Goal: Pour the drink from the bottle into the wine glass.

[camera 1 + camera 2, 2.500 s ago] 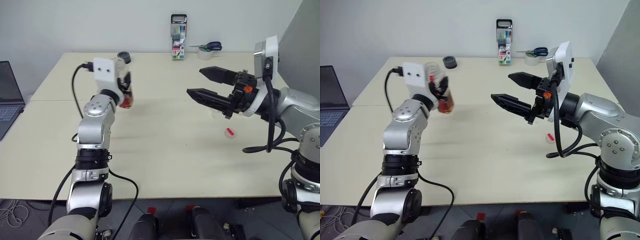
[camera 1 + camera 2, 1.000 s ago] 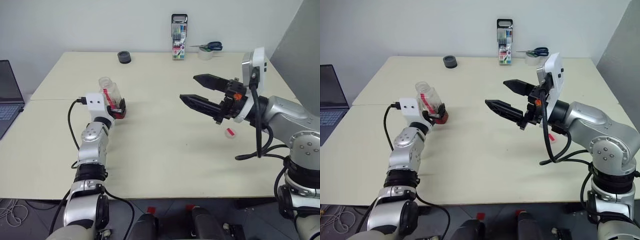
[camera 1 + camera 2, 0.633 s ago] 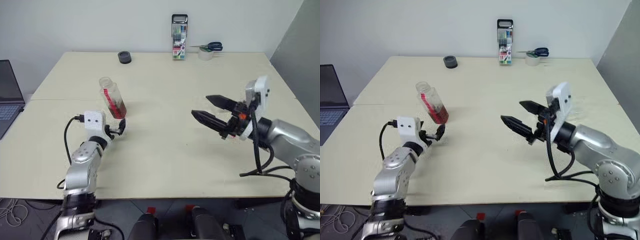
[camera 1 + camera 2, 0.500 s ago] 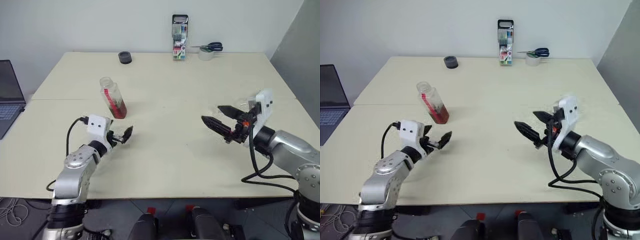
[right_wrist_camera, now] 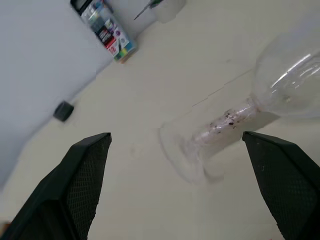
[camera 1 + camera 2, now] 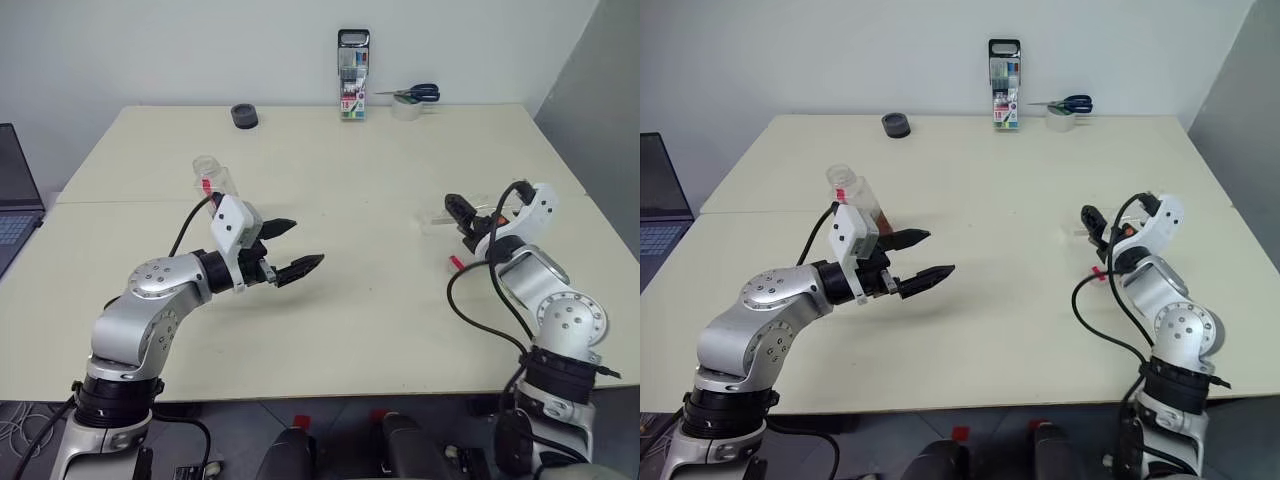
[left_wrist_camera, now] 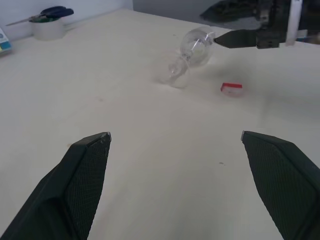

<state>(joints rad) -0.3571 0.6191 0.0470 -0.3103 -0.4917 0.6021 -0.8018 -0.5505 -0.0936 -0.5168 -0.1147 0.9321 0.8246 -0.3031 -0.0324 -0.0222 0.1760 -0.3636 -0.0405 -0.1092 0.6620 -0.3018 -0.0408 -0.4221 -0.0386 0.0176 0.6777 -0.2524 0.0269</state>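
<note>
With both our left gripper (image 6: 298, 249) and right gripper (image 5: 177, 145) spread open and empty, the clear stemmed wine glass (image 7: 192, 47) lies tipped beside the right one, well apart from the clear plastic bottle (image 6: 852, 191) of reddish drink, so we judge righting it comes next.

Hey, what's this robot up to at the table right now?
It is set up to pour a drink into a wine glass, but nothing is held. The wine glass lies on its side on the table, and the open right gripper is right at its stem. The bottle with the drink stands behind the left arm, whose left gripper is open and empty. A small red piece lies near the glass.
</note>
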